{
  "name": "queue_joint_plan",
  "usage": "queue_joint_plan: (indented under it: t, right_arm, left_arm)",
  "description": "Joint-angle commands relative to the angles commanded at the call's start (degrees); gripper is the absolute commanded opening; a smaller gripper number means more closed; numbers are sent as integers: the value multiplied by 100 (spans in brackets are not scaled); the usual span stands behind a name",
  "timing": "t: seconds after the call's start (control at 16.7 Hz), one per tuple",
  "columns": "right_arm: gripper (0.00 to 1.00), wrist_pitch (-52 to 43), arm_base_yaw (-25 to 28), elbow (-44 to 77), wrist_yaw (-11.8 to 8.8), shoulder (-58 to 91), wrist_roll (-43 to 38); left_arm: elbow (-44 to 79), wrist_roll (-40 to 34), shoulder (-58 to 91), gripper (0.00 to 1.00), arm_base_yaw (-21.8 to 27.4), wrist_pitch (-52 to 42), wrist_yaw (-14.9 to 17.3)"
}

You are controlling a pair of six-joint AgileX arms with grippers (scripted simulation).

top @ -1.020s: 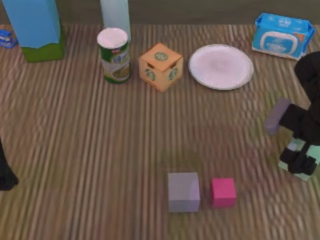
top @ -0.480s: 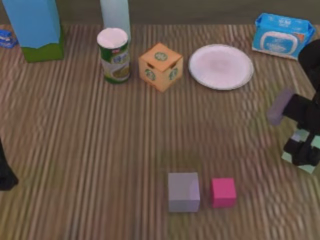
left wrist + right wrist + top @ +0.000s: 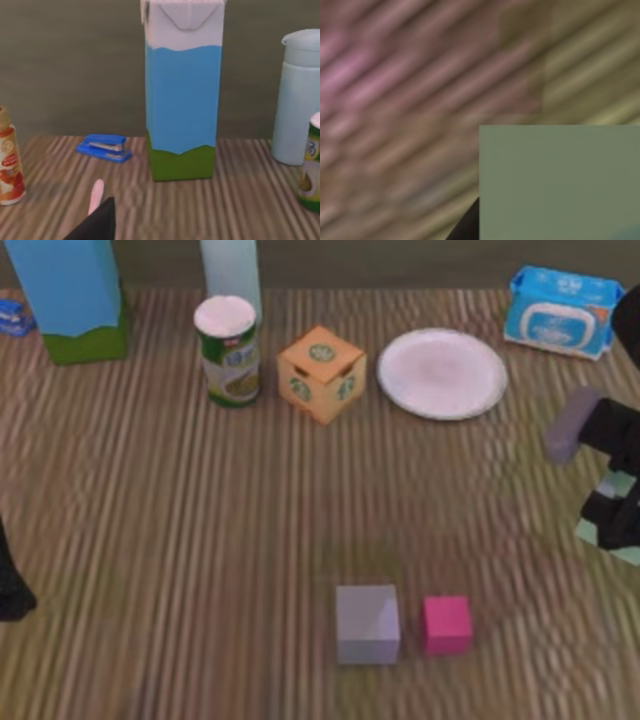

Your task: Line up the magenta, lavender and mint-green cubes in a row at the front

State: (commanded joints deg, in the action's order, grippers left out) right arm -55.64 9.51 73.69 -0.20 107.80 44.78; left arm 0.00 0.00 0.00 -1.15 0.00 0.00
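**Q:** Where do the three cubes stand?

**A:** The lavender cube (image 3: 367, 624) and the magenta cube (image 3: 446, 625) sit at the front of the tabletop (image 3: 200, 540), the magenta one just beside the lavender one on its right, a narrow gap between them. I judge that pair placed: they share a line, so the open spot is to the right of the magenta cube. The mint-green cube (image 3: 612, 525) is well to the right of the magenta cube and farther back, at the table's right edge, under my right jaws (image 3: 612, 520).

**Q:** Are you holding it?

**A:** I judge yes. My right jaws look clenched on the mint-green cube; in the right wrist view its flat green face (image 3: 560, 182) fills the near corner with striped tabletop beyond, which fits a block carried close under the wrist. I cannot see the contact itself.

**Q:** Why that grip?

**A:** A hold from above, I'd say, lets me set the cube down flat and square to the row.

**Q:** And the left arm?

**A:** Parked at the table's left edge, far left of the lavender cube, its jaws (image 3: 12, 590) out of the way; whether they are open I cannot tell. Its wrist camera faces the blue-and-green carton (image 3: 182, 95) and a blue stapler (image 3: 103, 147).
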Motion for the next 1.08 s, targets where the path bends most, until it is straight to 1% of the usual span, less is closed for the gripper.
queue_joint_plan:
  t: [0.18, 0.3, 0.36, 0.54, 0.78, 0.9, 0.96, 1.08]
  right_arm:
    - [0, -30, 52, 65, 0, 87, -27]
    - [0, -201, 368, 388, 3, 337, -100]
    - [0, -326, 613, 642, 5, 518, -158]
    - [0, -806, 1579, 1750, 11, 1190, -394]
    - [0, -1510, 3177, 3578, 13, 2147, -788]
    - [0, -1805, 3895, 4330, 16, 2540, -981]
    - [0, -1925, 4188, 4624, 19, 2698, -1068]
    - [0, -2098, 4595, 5031, 28, 2923, -1205]
  left_arm:
    - [0, 0, 0, 100, 0, 0, 0]
    - [0, 0, 0, 100, 0, 0, 0]
    - [0, 0, 0, 100, 0, 0, 0]
    - [0, 0, 0, 100, 0, 0, 0]
    - [0, 0, 0, 100, 0, 0, 0]
    - [0, 0, 0, 100, 0, 0, 0]
    - [0, 0, 0, 100, 0, 0, 0]
    - [0, 0, 0, 100, 0, 0, 0]
